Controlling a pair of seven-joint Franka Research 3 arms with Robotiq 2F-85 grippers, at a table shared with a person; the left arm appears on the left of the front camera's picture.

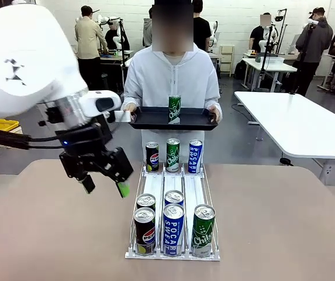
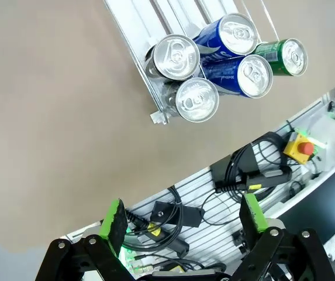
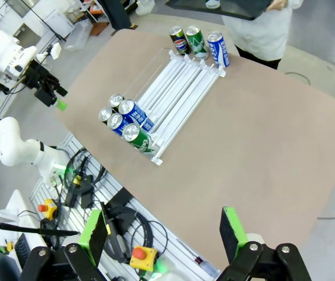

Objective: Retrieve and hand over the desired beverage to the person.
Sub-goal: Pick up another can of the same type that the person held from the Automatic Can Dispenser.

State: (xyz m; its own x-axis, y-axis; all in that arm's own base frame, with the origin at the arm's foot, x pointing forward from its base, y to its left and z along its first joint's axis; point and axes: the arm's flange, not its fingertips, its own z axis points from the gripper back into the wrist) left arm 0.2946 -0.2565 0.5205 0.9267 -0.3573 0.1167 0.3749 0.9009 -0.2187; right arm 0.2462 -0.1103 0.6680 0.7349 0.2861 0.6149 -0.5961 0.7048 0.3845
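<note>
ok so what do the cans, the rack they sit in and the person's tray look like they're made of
Cans: metal, likely aluminium, judging by the shiny silver tops with pull tabs and the glossy printed sides.
Rack: probably white plastic, as the rails look smooth and slightly glossy.
Tray: black with a dull sheen, likely plastic, though the look leaves it open.

A robotics lab, by its white worktables (image 1: 299, 120), bundled cabling (image 2: 244, 173) (and an emergency-stop button (image 2: 305, 148)).

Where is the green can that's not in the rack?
In the front view, the green can stands in the middle of the black tray the person holds, beyond the rack.
</note>
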